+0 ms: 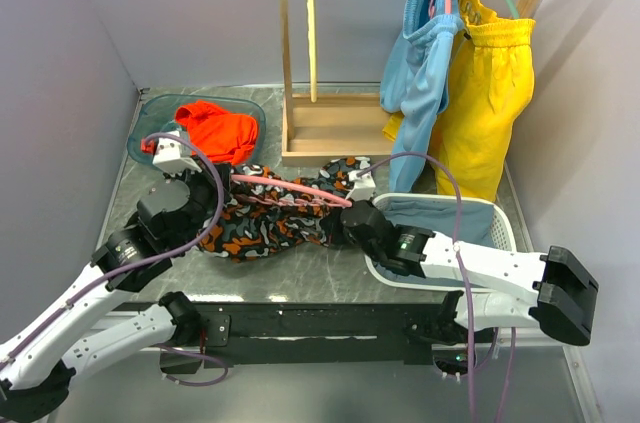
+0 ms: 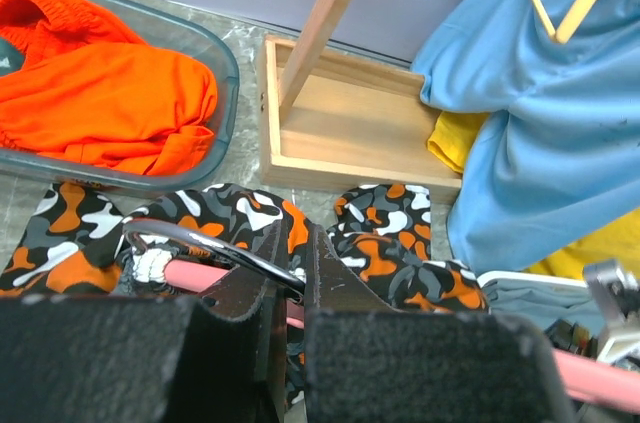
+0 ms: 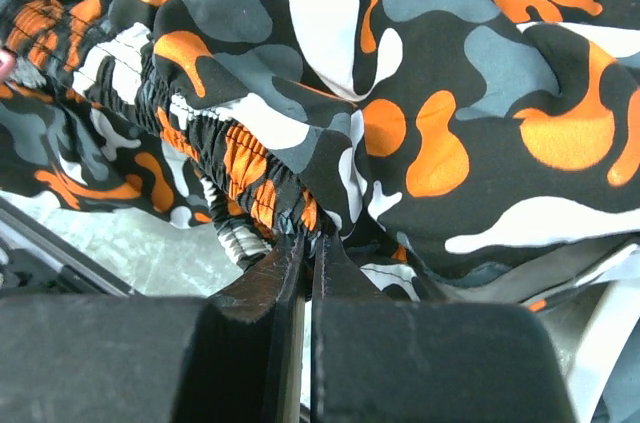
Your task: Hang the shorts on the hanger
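clamping the left gripper [image 2: 305, 278] onto the hanger [image 2: 195, 275], jaws pressed almost together with only a thin slit showing, biting just where the metal hook [image 2: 190, 238] is joining the pink neck. pinching the elastic waistband of the shorts [image 3: 400, 93] with the right gripper [image 3: 308, 243], jaws squeezed to a hairline on a bunched fold of blotchy orange, black, grey and white cloth.

holding the hanger tilted over the shorts, its hook end well above the table, its pink arm stretching from the left gripper across toward the right one. not showing clearly whether any of the bar is running inside the cloth. resting the shorts in a rumpled heap on the grey table [image 1: 330, 278], between the two arms and just in front of the wooden rack [image 1: 330, 133].

sitting behind the left gripper, a clear bluish tub [image 1: 145, 113] cradling a plain orange-red garment [image 1: 218, 131]. hanging from the rack's top rail, light-blue shorts [image 1: 420, 53] and yellow shorts [image 1: 500, 83], side by side and touching. lying under the right arm, a white basket [image 1: 505, 228] with grey-blue cloth inside, its near corner just beside the camouflage heap.
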### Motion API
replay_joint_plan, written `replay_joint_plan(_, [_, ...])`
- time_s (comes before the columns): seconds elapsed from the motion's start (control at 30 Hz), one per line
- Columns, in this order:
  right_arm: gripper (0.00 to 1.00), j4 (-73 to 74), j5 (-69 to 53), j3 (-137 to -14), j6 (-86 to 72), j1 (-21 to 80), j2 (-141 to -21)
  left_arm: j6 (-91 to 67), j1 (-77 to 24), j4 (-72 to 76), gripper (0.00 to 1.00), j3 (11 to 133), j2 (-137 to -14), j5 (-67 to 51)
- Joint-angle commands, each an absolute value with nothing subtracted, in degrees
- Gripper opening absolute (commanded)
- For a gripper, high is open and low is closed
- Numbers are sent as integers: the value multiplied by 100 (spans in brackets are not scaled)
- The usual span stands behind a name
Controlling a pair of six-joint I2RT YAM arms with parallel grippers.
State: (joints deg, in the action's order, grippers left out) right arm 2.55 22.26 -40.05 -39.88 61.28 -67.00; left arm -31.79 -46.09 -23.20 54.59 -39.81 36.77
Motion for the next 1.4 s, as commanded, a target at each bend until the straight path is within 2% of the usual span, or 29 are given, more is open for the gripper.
replay_joint_plan(0.0, [0,53,1688,-4069,-4087,5811,-6434,-2874,-4588,-1688,1,5397,-3823,3507])
replay_joint_plan(0.13, [0,17,1363,-4034,-4104,5573,-6442,-2848,-4579,-1601,1,5318,-3753,3419])
replay_joint_plan(0.37, [0,246,1152,-4078,-4201,5379,-6144,-2883,-4588,-1706,1,5388,-3955,3999])
replay_joint_plan(0.8, [0,1536,949,-4605,-4157,5230,-5089,-2725,-4579,-1301,1,5396,-4262,4640])
replay_joint_plan(1.1, [0,2810,1467,-5545,-4289,5238,-5018,-2961,-4588,-1520,1,5309,-4420,5167])
replay_joint_plan(1.37, [0,3682,2197,-6362,-4377,5212,-5158,-3015,-4588,-1652,1,5203,-4307,5133])
